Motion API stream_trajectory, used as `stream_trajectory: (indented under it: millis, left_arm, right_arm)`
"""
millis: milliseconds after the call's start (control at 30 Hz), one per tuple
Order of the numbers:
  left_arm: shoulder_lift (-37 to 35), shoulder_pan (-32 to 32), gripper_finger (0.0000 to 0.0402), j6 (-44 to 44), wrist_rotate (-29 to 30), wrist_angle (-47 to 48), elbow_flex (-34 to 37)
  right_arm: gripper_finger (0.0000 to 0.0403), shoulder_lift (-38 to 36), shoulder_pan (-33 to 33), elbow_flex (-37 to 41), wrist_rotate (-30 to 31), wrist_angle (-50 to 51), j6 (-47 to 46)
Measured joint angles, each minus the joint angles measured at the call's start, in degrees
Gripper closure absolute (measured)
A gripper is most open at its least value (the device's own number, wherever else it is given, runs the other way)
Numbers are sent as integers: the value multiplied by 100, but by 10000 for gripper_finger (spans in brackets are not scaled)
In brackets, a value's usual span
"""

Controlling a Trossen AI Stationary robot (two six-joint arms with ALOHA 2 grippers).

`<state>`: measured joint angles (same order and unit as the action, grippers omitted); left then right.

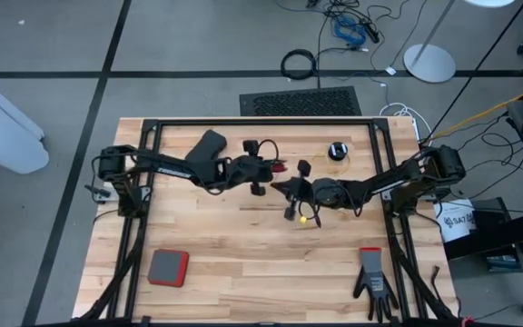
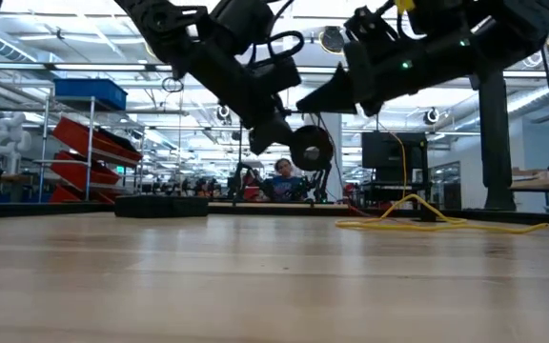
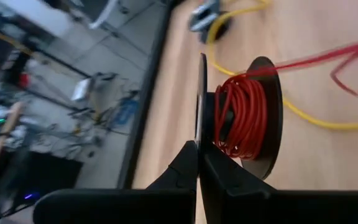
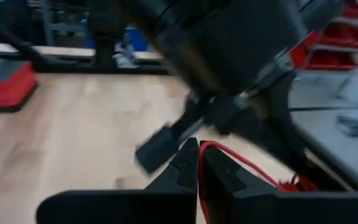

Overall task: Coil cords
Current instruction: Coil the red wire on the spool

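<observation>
A small black reel (image 3: 253,118) with reddish-orange cord (image 3: 244,121) wound on its core hangs above the table's middle (image 2: 311,148), and my left gripper (image 3: 199,146) is shut on it. A free strand of that cord (image 3: 328,56) leads away toward my right gripper (image 4: 199,146), which is shut on it close by (image 1: 291,188). The yellow cord (image 2: 417,221) lies in loose loops on the table. It leads to a second reel (image 1: 337,151) lying flat at the far right. My left gripper pinches the rim of one flange (image 3: 201,124) of the reel between its two fingers. The thin disc stands edge-on between them. The reel is lifted clear of the table, its round faces upright. My right gripper pinches a single strand of the reddish-orange cord (image 4: 209,148) between its fingertips. From the fingers the strand runs off sideways (image 4: 260,174), clear of the table.
A red-and-grey pad (image 1: 167,267) lies at the near left and a black glove (image 1: 372,282) at the near right. A dark flat object (image 1: 209,145) sits at the far left. Black frame rails (image 1: 261,121) run along the table's edges.
</observation>
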<state>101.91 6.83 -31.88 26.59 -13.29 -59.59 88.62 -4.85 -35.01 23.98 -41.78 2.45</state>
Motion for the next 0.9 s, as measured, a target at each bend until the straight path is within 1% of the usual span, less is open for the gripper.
stream_trajectory:
  millis: [67,133,300,467,600,800,900]
  left_arm:
    - [136,-38,398,1,257,-364,0]
    - [267,-85,398,48,389,-708,0]
    - [425,-130,398,499,395,-1438,0]
    - [433,-84,398,841,393,-1873,0]
    - [433,-67,398,1141,267,-2116,0]
    - [433,-63,398,1362,70,-2202,0]
    - [433,-63,398,1437,-21,-2188,0]
  right_arm:
    - [403,0,-10,-74,293,3,108]
    - [403,0,-8,-133,510,-6,175]
    - [403,0,-15,-185,929,25,385]
    - [403,0,-91,-183,1276,174,587]
    - [403,0,-194,-183,1639,178,872]
    - [403,0,-339,-183,1711,254,1141]
    - [403,0,-443,-183,1894,488,1214]
